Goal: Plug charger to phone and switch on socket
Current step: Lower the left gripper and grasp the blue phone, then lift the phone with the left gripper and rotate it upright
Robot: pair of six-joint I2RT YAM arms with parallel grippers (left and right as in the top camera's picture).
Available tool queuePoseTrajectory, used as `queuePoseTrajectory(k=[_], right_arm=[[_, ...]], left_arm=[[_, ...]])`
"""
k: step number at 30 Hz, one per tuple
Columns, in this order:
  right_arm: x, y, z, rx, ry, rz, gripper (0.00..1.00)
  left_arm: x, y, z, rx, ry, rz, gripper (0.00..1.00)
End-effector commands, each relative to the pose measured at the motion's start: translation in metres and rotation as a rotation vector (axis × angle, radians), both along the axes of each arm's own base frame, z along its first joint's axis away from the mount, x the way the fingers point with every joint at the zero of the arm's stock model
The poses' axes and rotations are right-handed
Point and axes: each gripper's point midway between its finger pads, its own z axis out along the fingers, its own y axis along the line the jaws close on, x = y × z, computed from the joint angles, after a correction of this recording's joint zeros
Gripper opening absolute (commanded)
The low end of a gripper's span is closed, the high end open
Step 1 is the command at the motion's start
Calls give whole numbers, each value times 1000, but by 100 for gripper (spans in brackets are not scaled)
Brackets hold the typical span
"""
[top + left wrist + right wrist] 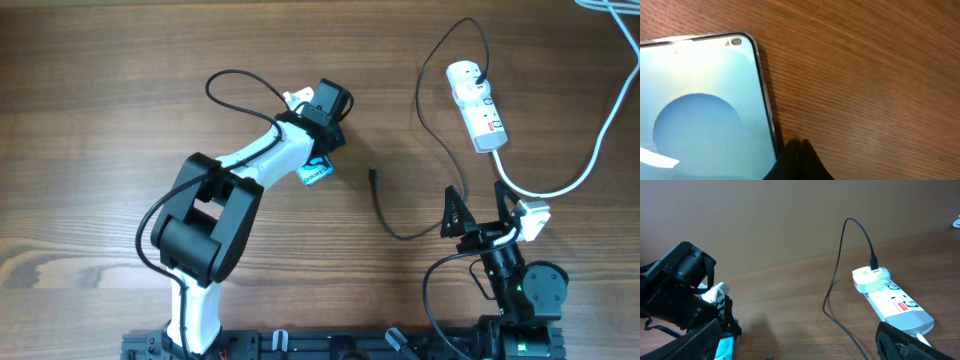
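One small teal-screened smartphone with a thin black frame [316, 172], one long thin black charger cable [384, 215], one elongated white power strip [478, 105] with one thick white cord [585, 170], two grippers, all over a brown wooden table [100, 100]. For the phone: lies flat mid-table beneath the left arm, mostly covered, long axis not readable. For the strip: runs diagonally at the far right, white adapter [867, 277] on the far end, cord leaving the near end. For the cable: ends in a small plug [372, 173] pointing away from the robot, right of the phone, apart from it. Just beside the phone's edge, left gripper [798, 160], grip impossible to tell; right gripper [799, 330] spread wide, holding nothing
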Motion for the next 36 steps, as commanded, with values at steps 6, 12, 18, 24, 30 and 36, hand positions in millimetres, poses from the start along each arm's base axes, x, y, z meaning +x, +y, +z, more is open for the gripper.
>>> queuePoseTrajectory(k=[6,12,18,24,30,36], right_arm=[[1,-2,1,3,-3,-13,100],[1,-2,1,3,-3,-13,100],[1,-2,1,3,-3,-13,100],[1,-2,1,3,-3,-13,100],[1,-2,1,3,-3,-13,100],[1,-2,1,3,-3,-13,100]], left_arm=[[-4,19,-14,111,8,36,4],[1,28,-12,142,-15,59,4],[-11,36,-17,166,37,88,4],[-28,46,-22,167,105,194,4],[-45,56,-26,209,173,200,4],[-63,65,-28,223,244,282,4]])
